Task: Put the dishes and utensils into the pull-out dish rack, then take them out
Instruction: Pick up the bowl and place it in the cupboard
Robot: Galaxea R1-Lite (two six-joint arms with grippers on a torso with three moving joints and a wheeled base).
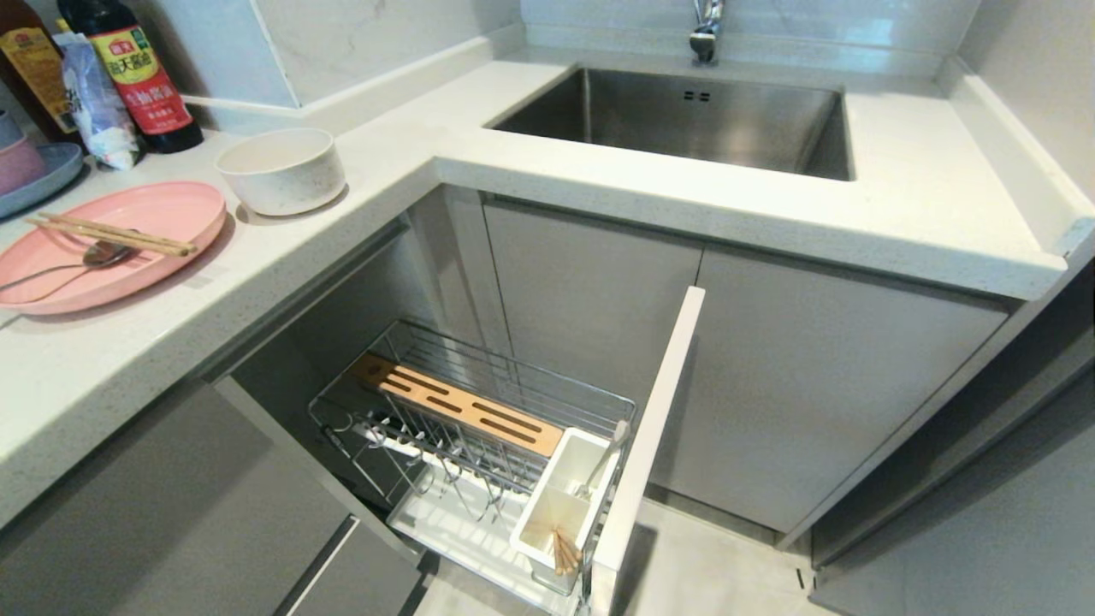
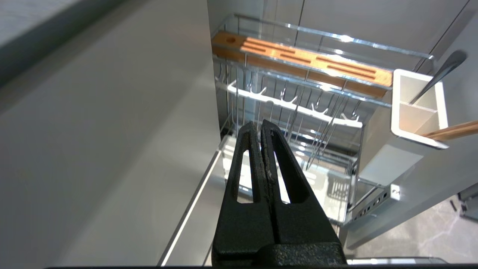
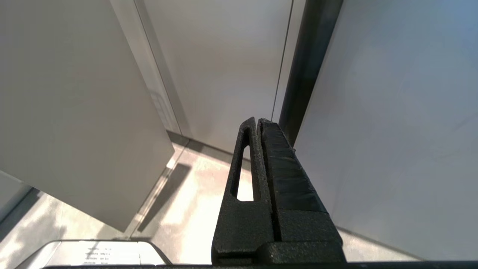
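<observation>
- A pull-out rack (image 1: 479, 428) stands open below a white counter (image 1: 257, 282), drawn out from a run of grey cabinet fronts, with its pale grey front panel (image 1: 650, 428) at the outer end.
- Inside the rack: a slotted wooden strip (image 1: 458, 404) along the far side, upright wire prongs (image 1: 428, 453) beside it, a white tray (image 1: 453, 522) underneath, and a white utensil box (image 1: 560, 496) against the front panel.
- The utensil box holds a metal fork (image 1: 603, 458) leaning out of its far compartment and a bundle of chopsticks (image 1: 565, 552) in its near compartment.
- On the counter above the rack lies a pink plate (image 1: 111, 244). A pair of chopsticks (image 1: 111, 233) lies across the plate, and a grey spoon (image 1: 68, 267) lies on it just beside them.
- A cream bowl (image 1: 281, 169) sits upright on the counter just beside the plate, between the plate and the steel sink (image 1: 684, 120).
- Two sauce bottles (image 1: 128, 73) stand at the wall behind the plate; a blue-grey plate (image 1: 38, 175) with a stacked bowl on it sits at the counter's far edge.
- The left gripper (image 2: 260, 127) has its fingers pressed together, holding nothing. It hangs in front of the rack, pointing toward the prongs and tray, well apart from the plate, bowl, chopsticks and spoon on the counter.
- The right gripper (image 3: 257, 123) also has its fingers together and empty. It points at plain cabinet doors and the floor, away from the rack.
</observation>
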